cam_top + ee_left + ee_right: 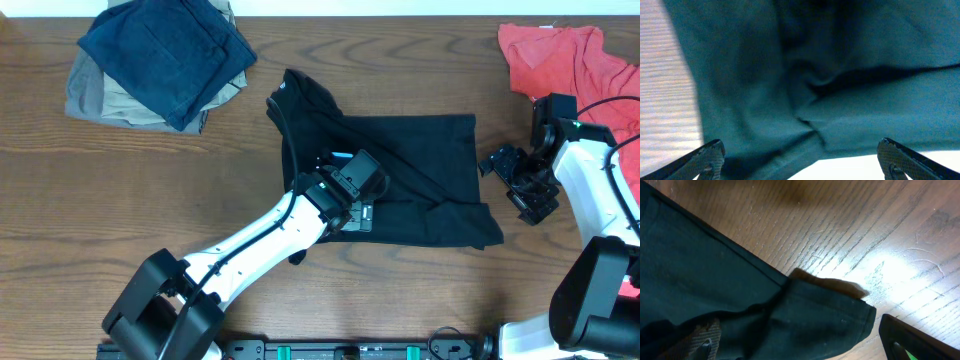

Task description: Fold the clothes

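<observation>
Navy garment (pixel 165 55) atop khaki garment (pixel 92 100), back left; coral-red shirt (pixel 565 60), back right; wooden table (pixel 100 200) beneath.

My overhead view looks straight down on the table (pixel 150 230) from well above, taking in both arms and the black garment (pixel 420 160) near centre. The left wrist camera looks out past the left hand (pixel 802 160), very close over that garment's fabric, with a strip of table at left. The right wrist camera looks past the right hand (pixel 805 342), low and near, onto the garment's edge and bare wood. All three views share the garment.
</observation>
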